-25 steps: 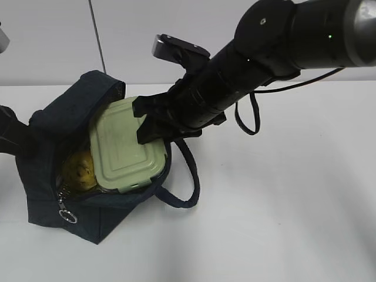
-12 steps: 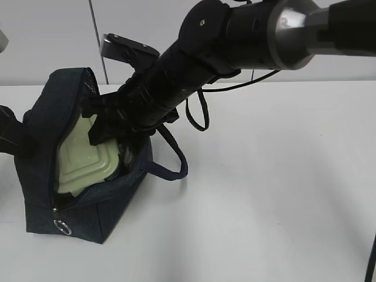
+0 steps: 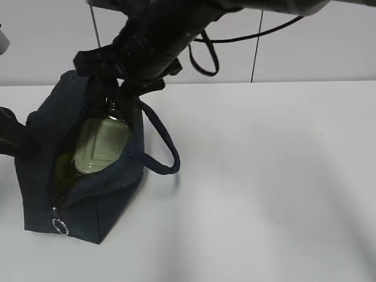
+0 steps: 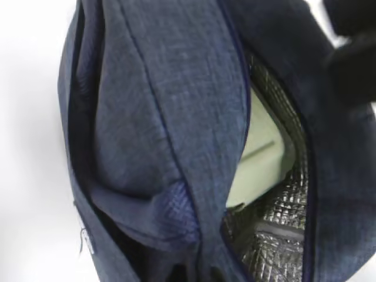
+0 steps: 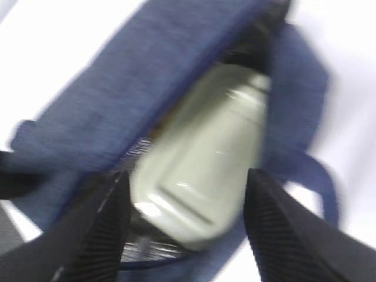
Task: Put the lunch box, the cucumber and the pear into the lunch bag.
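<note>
The navy lunch bag [image 3: 111,194] stands open at the left of the white table. The lunch box [image 3: 103,144] lies inside it, its sage-green lid showing. My right gripper [image 3: 111,73] hovers just above the bag's far end, open and empty. In the blurred right wrist view its fingers [image 5: 103,223] stand wide apart over the lunch box [image 5: 205,153]. My left gripper [image 3: 9,138] is at the bag's left side, and the bag fabric [image 4: 176,117] bunches into it. The lunch box [image 4: 264,153] and silvery lining [image 4: 282,235] show there. The pear and the cucumber are hidden.
One loop handle [image 3: 161,147] hangs over the bag's right side. The metal ring pull [image 3: 59,226] hangs at the bag's near corner. A black cable [image 3: 202,56] loops under the right arm. A pale wall rises behind the table.
My right gripper has let go of the lunch box and risen up and to the left. The box has dropped deeper into the bag, whose mouth has narrowed around it.
</note>
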`<action>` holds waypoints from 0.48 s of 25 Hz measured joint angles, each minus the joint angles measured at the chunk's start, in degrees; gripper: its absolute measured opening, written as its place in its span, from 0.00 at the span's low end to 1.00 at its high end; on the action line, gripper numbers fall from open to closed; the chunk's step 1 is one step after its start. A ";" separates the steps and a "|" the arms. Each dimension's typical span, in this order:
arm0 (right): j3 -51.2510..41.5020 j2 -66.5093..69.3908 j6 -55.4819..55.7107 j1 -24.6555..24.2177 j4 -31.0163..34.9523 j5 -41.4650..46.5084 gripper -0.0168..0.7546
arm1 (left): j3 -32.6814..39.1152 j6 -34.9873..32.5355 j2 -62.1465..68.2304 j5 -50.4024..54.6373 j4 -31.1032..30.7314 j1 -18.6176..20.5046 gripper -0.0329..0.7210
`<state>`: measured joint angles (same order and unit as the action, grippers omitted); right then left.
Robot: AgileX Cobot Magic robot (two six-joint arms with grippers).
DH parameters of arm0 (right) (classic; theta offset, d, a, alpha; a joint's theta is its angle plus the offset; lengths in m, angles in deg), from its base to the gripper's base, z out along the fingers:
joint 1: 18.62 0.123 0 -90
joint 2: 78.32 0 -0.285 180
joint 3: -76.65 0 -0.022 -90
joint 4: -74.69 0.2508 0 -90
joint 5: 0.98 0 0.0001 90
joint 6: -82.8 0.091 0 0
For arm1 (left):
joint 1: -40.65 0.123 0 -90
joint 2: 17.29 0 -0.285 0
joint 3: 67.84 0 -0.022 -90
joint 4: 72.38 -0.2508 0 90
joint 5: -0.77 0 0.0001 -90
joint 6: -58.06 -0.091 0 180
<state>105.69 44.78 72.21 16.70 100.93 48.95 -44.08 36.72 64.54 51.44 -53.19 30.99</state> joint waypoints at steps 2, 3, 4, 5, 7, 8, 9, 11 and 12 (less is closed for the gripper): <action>0.81 -0.57 5.45 0.00 -7.85 2.26 0.63 | 0.00 0.00 0.00 0.00 0.00 0.00 0.05; 1.03 -0.59 7.37 0.00 -11.71 3.95 0.63 | 0.00 0.00 0.00 0.00 0.00 0.00 0.05; 1.03 -0.59 8.58 0.00 -13.59 5.56 0.63 | 0.00 0.00 0.00 0.00 0.00 0.00 0.05; 1.03 -0.59 9.18 0.00 -14.79 6.79 0.63 | 0.00 0.00 0.00 0.00 0.00 0.00 0.05; 1.03 -0.59 9.76 0.00 -15.82 8.47 0.62 | 0.00 0.00 0.00 0.00 0.00 0.00 0.05; 1.03 -0.59 9.91 0.00 -15.82 8.59 0.62 | 0.00 0.00 0.00 0.00 0.00 0.00 0.05; 1.03 -0.47 9.99 0.00 -15.82 8.81 0.62 | 0.00 0.00 0.00 0.00 0.00 0.00 0.05; 1.03 0.41 10.58 0.00 -15.18 8.96 0.62 | 0.00 0.00 0.00 0.00 0.00 0.00 0.05; 1.03 1.09 10.58 0.00 -14.48 8.96 0.62 | 0.00 0.00 0.00 0.00 0.00 0.00 0.05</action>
<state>106.72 45.87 82.80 16.70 86.45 57.91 -44.08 36.72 64.54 51.44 -53.19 30.99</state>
